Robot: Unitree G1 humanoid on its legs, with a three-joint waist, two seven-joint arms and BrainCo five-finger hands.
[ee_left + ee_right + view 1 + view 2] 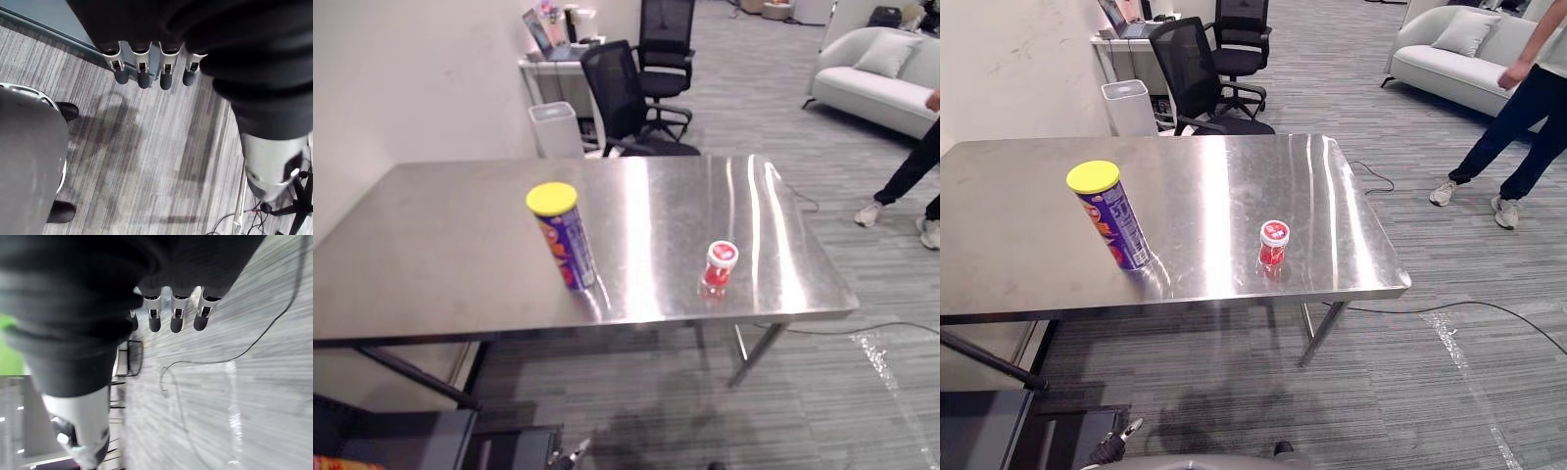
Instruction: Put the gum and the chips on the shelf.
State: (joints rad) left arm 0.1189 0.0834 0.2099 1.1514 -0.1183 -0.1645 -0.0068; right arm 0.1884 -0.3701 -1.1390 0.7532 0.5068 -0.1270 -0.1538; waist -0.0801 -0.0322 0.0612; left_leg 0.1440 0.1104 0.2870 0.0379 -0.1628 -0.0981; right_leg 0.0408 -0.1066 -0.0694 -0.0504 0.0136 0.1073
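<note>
Fingers (142, 78) of my left hand (166, 29) hang straight and relaxed in a row, holding nothing, with grey striped floor (161, 161) below them. My right hand (161, 269) is the same: its fingers (177, 322) are straight, slightly spread and empty over the floor.

From my head, a dark low unit (401, 436) sits in the lower left corner of the frame, below the front edge of the table (431, 255). I cannot tell what kind of unit it is.

On the steel table the chips (563, 238) stand upright near the front edge, a little left of centre: a purple can with a yellow lid. The gum (720, 266), a small red jar with a white and red lid, stands upright to the right of the chips, also near the front edge and close to the table's right end. The two are well apart, and neither hand touches them.

Beyond the table's far edge, in the upper middle of the frame, stands a white bin (555, 127), with two black chairs (622, 93) just to its right. A desk (553, 64) with a laptop (543, 34) is behind the bin, against the wall. In the upper right corner is a pale sofa (881, 78), and a person (1518, 108) in dark trousers and white shoes stands at the right edge.
</note>
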